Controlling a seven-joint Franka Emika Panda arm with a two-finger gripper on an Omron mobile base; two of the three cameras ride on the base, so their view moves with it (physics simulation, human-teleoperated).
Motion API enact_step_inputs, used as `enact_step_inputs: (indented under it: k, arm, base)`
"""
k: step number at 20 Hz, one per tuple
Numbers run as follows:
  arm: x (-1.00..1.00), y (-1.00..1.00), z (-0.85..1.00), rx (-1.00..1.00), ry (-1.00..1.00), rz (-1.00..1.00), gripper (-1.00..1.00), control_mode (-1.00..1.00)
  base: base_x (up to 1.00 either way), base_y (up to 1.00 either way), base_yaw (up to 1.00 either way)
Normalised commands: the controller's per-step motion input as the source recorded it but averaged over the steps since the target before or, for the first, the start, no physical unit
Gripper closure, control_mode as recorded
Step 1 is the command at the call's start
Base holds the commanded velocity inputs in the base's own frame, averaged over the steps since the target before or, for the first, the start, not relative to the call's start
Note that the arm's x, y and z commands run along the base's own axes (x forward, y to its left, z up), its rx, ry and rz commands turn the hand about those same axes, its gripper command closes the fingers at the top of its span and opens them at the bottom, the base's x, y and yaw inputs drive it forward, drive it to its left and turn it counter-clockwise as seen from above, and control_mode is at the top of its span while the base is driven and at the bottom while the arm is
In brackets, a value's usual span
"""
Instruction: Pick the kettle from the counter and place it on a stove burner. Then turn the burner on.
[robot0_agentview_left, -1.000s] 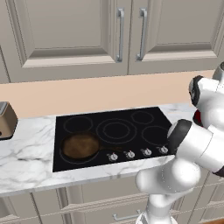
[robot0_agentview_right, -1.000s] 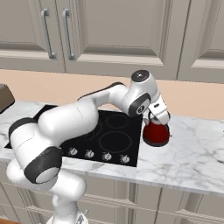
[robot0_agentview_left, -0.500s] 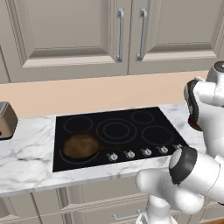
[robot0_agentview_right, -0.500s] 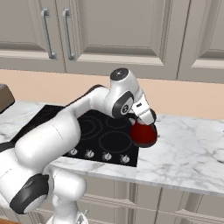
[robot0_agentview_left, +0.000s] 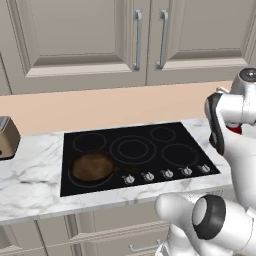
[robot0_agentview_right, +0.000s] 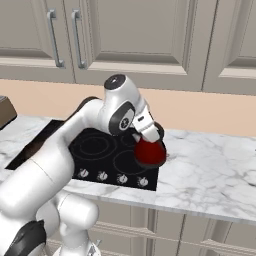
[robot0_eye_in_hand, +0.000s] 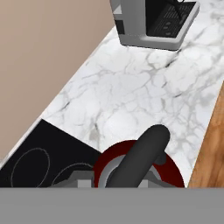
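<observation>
The pincer (robot0_agentview_right: 150, 134) is clamping together on the black handle of the red kettle (robot0_agentview_right: 150, 153), which is hanging just under it. In the right base view the kettle is sitting over the right edge of the black cooktop (robot0_agentview_right: 95, 150), where the glass meets the white marble table (robot0_agentview_right: 210, 175); whether its base is touching the surface or hanging slightly above cannot be told. In the hand view the kettle (robot0_eye_in_hand: 173, 173) is showing from above, with its dark handle (robot0_eye_in_hand: 140, 159) crossing a grey lid, and it is lying partly over the marble and partly over the corner of the cooktop (robot0_eye_in_hand: 35, 157).

In the left base view the big double-ringed burner (robot0_agentview_left: 133, 148) is lying in the middle of the cooktop, well to the left of the arm, with smaller rings around it. A brown frying pan (robot0_agentview_left: 92, 167) is resting on the near left burner, its handle pointing right toward the row of knobs (robot0_agentview_left: 167, 174) along the near edge. A toaster (robot0_agentview_left: 7, 137) is standing on the table at the far left. Beige cabinet doors (robot0_agentview_left: 100, 40) are hanging above the scene. In the hand view a grey machine (robot0_eye_in_hand: 153, 22) is standing on the marble farther along.
</observation>
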Motion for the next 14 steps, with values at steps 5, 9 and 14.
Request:
enact_step_inputs:
  k: [5, 9, 14]
  arm:
    - [-0.21, 0.44, 0.08, 0.02, -0.02, 0.0, 1.0, -1.0]
    - [-0.29, 0.38, 0.0, 0.04, -0.07, 0.0, 1.0, -1.0]
    - [-0.16, 0.42, 0.0, 0.04, -0.05, 0.01, 1.0, -1.0]
  base:
    - [0.0, 0.0, 0.0]
    - [0.0, 0.0, 0.0]
    - [0.0, 0.0, 0.0]
